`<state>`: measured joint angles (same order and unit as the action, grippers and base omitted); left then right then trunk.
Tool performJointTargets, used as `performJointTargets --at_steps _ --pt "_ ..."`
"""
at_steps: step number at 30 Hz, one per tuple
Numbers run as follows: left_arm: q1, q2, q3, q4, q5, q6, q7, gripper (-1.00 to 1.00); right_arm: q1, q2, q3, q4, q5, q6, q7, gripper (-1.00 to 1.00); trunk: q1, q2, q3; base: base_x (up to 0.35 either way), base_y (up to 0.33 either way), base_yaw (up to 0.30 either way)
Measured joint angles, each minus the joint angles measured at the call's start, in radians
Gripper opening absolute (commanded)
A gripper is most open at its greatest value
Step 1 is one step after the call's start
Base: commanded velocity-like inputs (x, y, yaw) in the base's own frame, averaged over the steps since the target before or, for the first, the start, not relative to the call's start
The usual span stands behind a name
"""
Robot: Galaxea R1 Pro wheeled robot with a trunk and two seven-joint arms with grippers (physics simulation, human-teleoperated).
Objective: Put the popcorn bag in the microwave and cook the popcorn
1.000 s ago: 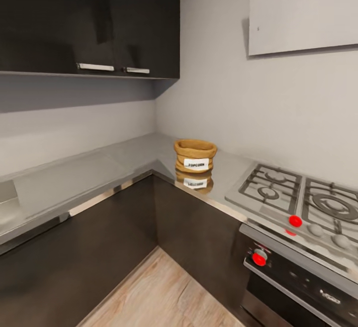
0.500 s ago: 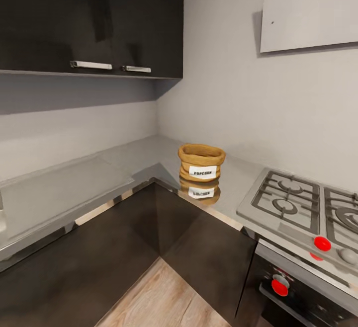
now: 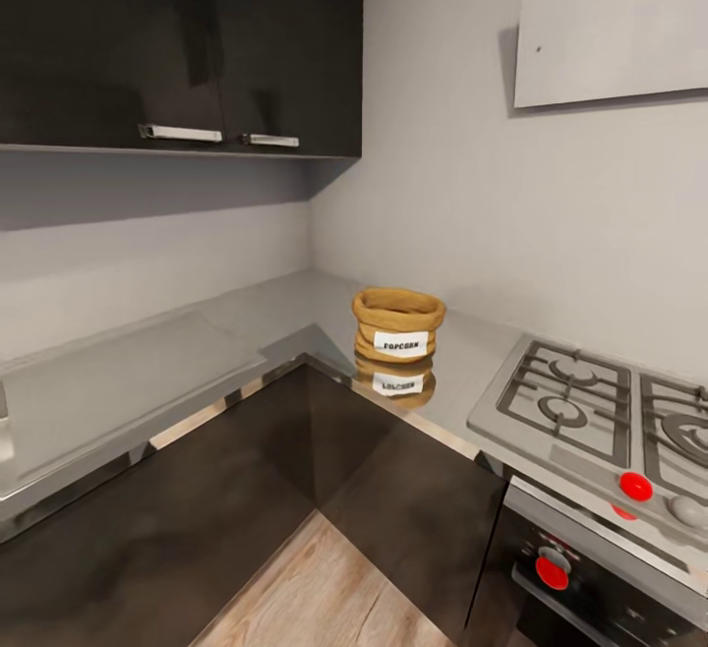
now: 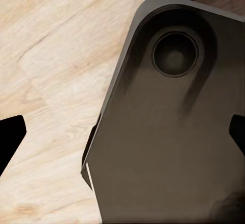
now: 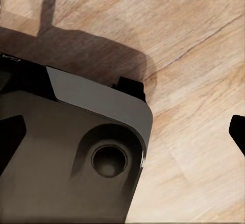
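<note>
Dark grey rounded base (image 4: 168, 147) with a round recessed socket (image 4: 174, 54).

From the head we look forward and slightly down into the corner of the kitchen, taking in the countertop (image 3: 147, 372) at middle distance. Each wrist camera faces straight down, close above the robot's dark base (image 4: 168, 147) and the wood floor (image 5: 204, 55). The three views share that floor, which the head view catches at its lower edge.

Both grippers hang pointing down over the robot's own base, left gripper (image 4: 122, 137) and right gripper (image 5: 122, 137) with fingertips spread wide.
</note>
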<state>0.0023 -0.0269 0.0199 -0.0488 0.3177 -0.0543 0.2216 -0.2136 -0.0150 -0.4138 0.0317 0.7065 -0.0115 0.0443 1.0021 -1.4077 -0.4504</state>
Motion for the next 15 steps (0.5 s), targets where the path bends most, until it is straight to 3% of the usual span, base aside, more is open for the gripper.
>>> performJointTargets --at_steps 15 --pt "0.0 0.001 0.0 0.0 0.0 0.0 -0.002 1.0 0.0 0.0 0.002 0.0 0.003 0.006 0.016 1.0 -0.058 0.105 0.046 0.0 0.0 0.0"
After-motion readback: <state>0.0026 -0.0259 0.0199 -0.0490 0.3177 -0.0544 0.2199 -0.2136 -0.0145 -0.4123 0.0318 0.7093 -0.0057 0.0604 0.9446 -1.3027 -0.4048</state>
